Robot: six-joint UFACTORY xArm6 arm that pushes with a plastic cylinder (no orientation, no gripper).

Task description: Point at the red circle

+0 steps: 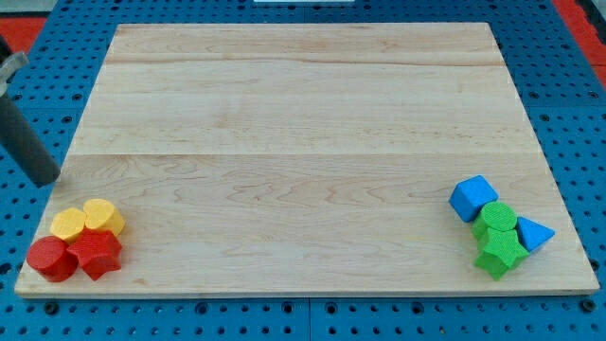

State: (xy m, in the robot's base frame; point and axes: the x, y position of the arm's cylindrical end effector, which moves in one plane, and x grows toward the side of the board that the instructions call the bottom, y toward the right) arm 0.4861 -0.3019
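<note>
The red circle (50, 258) lies at the board's bottom left corner, touching a red star-shaped block (97, 253) on its right. Two yellow blocks sit just above them: a yellow hexagon (68, 224) and a yellow heart. My tip (44, 179) is at the view's left edge, over the board's left border, a short way above the yellow and red cluster and apart from it.
At the bottom right sits a second cluster: a blue cube (472, 198), a green round block (497, 220), a green star-shaped block (500, 253) and a blue triangle (532, 233). The wooden board (303, 123) lies on a blue pegboard table.
</note>
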